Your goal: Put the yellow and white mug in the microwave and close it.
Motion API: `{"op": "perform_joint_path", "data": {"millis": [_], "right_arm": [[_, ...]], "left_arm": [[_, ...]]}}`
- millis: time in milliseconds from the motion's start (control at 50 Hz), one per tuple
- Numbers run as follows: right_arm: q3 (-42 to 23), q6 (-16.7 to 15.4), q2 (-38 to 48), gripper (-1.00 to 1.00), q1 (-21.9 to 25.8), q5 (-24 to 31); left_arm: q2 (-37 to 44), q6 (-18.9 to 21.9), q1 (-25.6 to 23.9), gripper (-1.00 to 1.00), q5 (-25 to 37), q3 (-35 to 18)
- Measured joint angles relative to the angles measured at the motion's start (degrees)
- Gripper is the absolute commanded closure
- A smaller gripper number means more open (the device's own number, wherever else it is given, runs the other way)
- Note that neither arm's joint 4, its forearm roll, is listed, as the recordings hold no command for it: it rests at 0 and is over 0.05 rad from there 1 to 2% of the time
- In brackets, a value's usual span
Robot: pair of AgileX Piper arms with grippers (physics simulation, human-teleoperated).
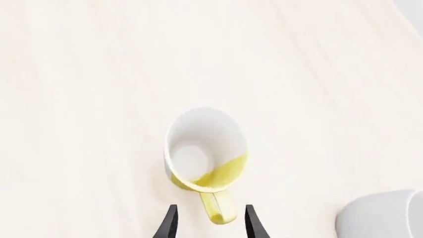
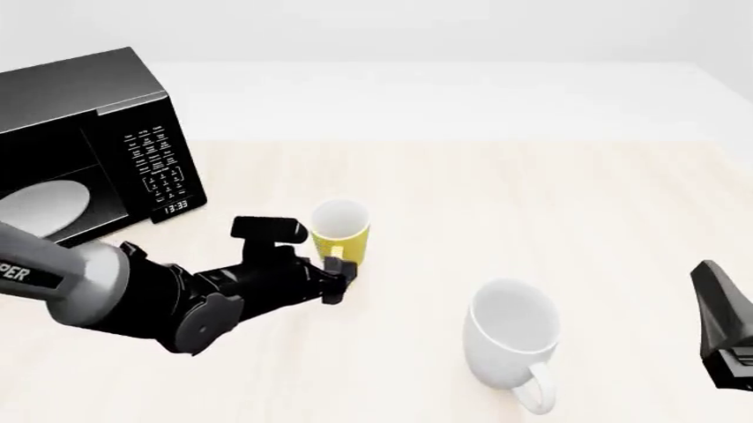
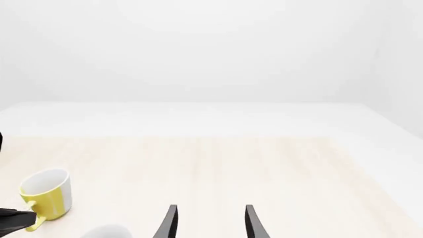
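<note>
The yellow and white mug [image 1: 205, 148] stands upright on the light wooden table, and in the front view this mug [image 2: 341, 231] sits a little right of the microwave [image 2: 94, 115]. My left gripper [image 1: 211, 220] is open, with a finger on each side of the mug's yellow handle [image 1: 220, 206] and a gap on both sides. From the front, the left gripper [image 2: 337, 275] is at the mug's near side. The microwave's cavity is open to view, showing its white plate [image 2: 41, 207]. My right gripper [image 3: 211, 220] is open and holds nothing; it hangs at the table's right edge [image 2: 715, 300].
A larger all-white mug [image 2: 512, 335] stands upright near the front, right of the yellow mug, and shows at a corner of the left wrist view [image 1: 383, 215]. The microwave's keypad panel [image 2: 155, 163] faces the table's middle.
</note>
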Motion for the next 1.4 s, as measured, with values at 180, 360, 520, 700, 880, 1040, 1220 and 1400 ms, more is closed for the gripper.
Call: {"op": "perform_joint_path", "data": {"millis": [180,360,520,700,880,1040,1220,1400], "right_arm": [[0.0,0.0,0.0,-1.0,0.0,0.0],[0.0,0.0,0.0,-1.0,0.0,0.0],[0.0,0.0,0.0,-1.0,0.0,0.0],[0.0,0.0,0.0,-1.0,0.0,0.0],[0.0,0.0,0.0,-1.0,0.0,0.0],[0.0,0.0,0.0,-1.0,0.0,0.0],[0.0,0.0,0.0,-1.0,0.0,0.0],[0.0,0.0,0.0,-1.0,0.0,0.0]], "left_arm": [[2.84,-1.4,-0.71,-1.0,-0.3,-1.02],[5.48,-2.4,-1.33,-1.0,-0.39,-2.2],[5.72,-3.48,-1.44,1.0,-0.71,-2.41],[4.16,-3.55,-0.61,1.0,-0.99,-1.12],[1.25,-2.94,0.57,1.0,-0.88,1.44],[-2.62,-2.09,1.76,1.0,-0.33,3.92],[-7.52,0.06,4.5,1.0,0.29,6.67],[-12.81,2.89,8.41,1.0,1.05,9.35]]}}
